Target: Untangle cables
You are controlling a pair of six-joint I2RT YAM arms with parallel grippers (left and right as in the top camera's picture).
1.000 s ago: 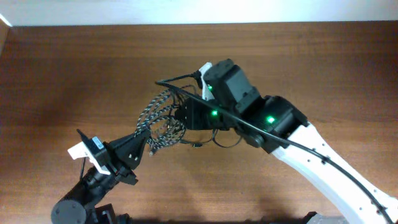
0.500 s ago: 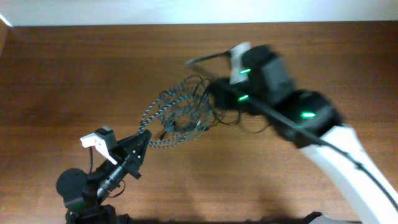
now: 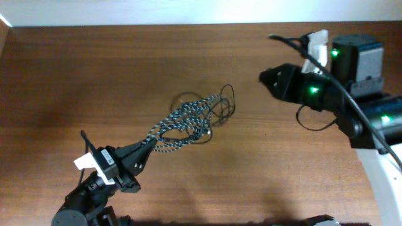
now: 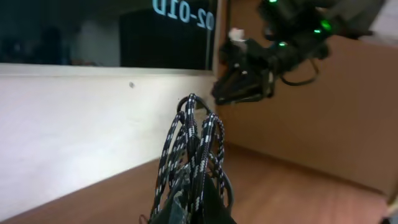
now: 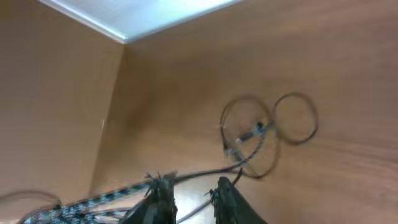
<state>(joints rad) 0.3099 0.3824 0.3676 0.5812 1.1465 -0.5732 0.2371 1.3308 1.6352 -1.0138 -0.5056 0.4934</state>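
The braided black-and-white cable hangs in a tangled bundle above the table's middle, with the thin plain black cable looped through its far right end. My left gripper is shut on the braided cable's near-left end. In the left wrist view its loops rise from my jaws. My right gripper is open and empty, apart from the bundle at its lower left. The right wrist view shows open fingers, the black loops and the braided strands beyond them.
Thick black arm leads hang along the right arm. The wooden table ends at a white wall at the back. The right arm also shows in the left wrist view, above the cables.
My right gripper has left the bundle and swung away to the upper right. The bundle has shifted right and hangs loose. My left gripper still holds the braided cable.
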